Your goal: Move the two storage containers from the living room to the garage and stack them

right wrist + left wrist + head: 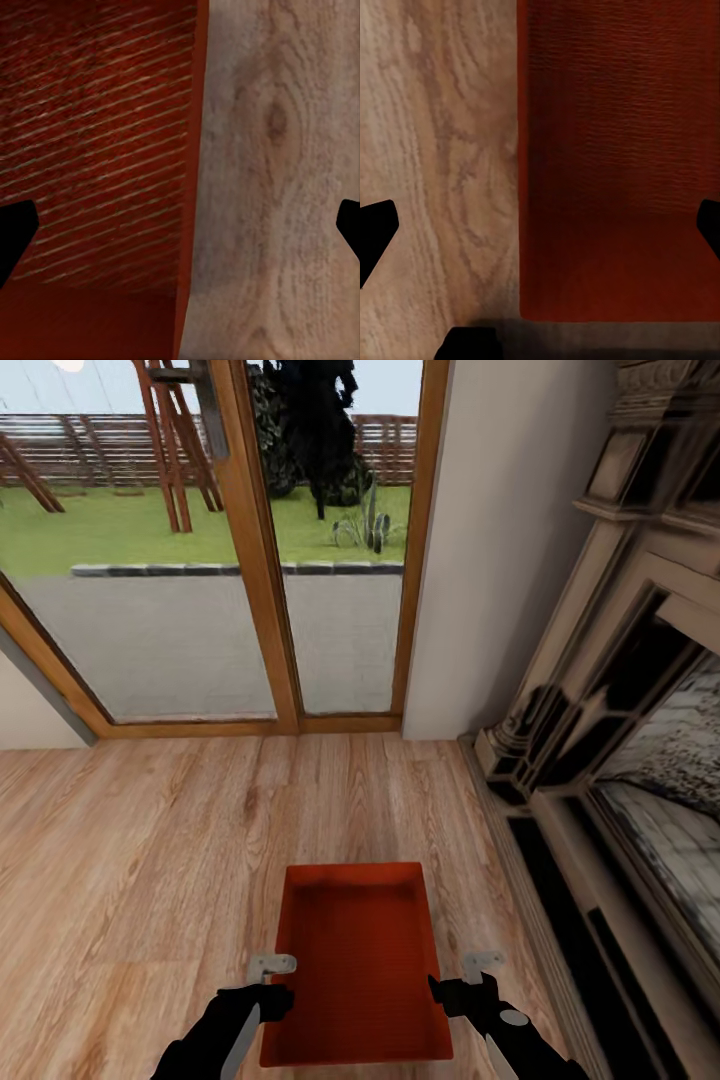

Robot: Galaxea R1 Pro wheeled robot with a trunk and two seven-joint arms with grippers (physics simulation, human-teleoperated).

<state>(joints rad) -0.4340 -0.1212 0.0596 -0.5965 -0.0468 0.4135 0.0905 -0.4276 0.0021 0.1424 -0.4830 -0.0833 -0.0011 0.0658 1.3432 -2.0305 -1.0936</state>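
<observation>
One rust-red open-top storage container [360,960] sits low in the head view, over the light wood plank floor [150,860] of the living room. My left gripper [272,982] is at its left wall and my right gripper [470,980] at its right wall. In the left wrist view the left gripper [540,232] is open, its fingers spread wide on either side of the container's wall [607,150]. In the right wrist view the right gripper [180,232] is open in the same way over the container's wall [193,150]. The box rests on the floor.
Wood-framed glass doors [255,560] stand straight ahead, with a patio and lawn behind them. A pale wall [500,540] runs to their right. An ornate fireplace surround [600,760] juts out along the right side. Plank floor stretches out to the left.
</observation>
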